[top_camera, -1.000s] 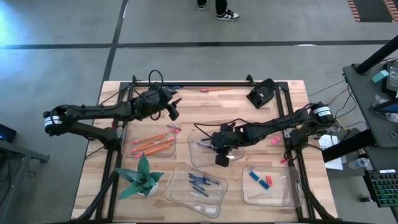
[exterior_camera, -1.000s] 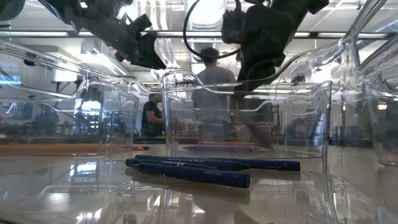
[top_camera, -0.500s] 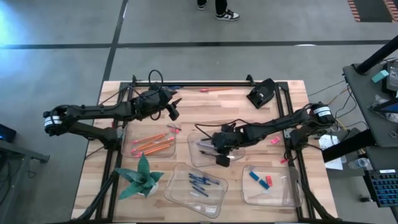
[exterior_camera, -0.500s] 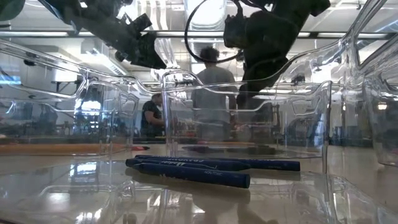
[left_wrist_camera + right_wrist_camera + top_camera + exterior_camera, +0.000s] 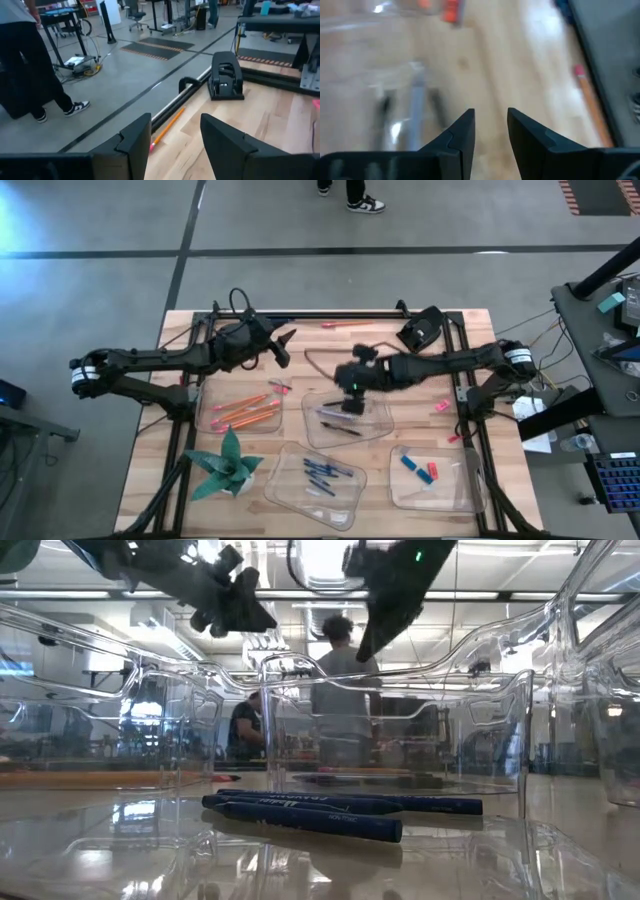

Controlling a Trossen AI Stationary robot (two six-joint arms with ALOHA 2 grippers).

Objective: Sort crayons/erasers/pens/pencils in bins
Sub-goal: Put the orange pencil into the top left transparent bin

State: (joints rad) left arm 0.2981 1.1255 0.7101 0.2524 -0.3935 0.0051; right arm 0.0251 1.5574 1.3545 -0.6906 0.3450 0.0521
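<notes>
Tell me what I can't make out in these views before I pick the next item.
- Right gripper: right wrist view is motion-blurred; the bin's contents cannot be read.
- Erasers: high view, too small to count.
- Low view: clear bin walls smear everything behind.

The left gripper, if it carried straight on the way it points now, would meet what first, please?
Probably the black hole punch on the table by the rail; the left gripper is open and empty, though depth is hard to judge.
</notes>
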